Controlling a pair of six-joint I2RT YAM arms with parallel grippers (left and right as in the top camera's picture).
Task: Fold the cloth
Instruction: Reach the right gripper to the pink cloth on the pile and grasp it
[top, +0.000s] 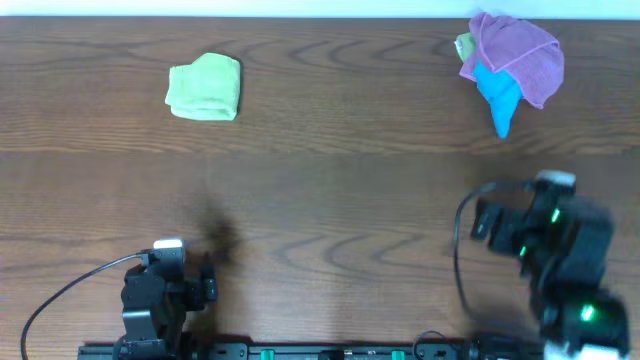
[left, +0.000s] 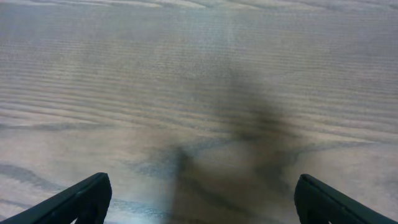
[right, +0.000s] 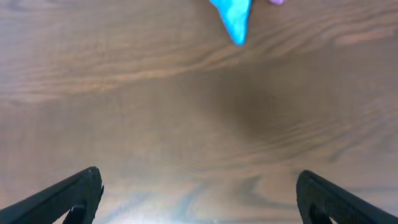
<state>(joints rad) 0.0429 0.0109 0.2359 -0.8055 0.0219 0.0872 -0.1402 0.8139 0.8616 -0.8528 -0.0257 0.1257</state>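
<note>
The cloth (top: 522, 52), lilac and crumpled, lies in a heap at the table's far right, draped over a bright blue cloth (top: 500, 100). In the right wrist view only the blue cloth's tip (right: 233, 18) and a sliver of the lilac cloth (right: 278, 2) show at the top edge. My right gripper (right: 199, 183) is open over bare wood, well short of the heap, and appears in the overhead view (top: 530, 215) at the near right. My left gripper (left: 202, 190) is open with nothing between its fingers, and sits at the near left (top: 168, 262).
A light green folded cloth (top: 205, 87) lies at the far left. A bit of green fabric (top: 465, 45) peeks out at the left of the heap. The wooden table (top: 330, 200) stretches between the arms and the cloths. Cables trail by both arm bases.
</note>
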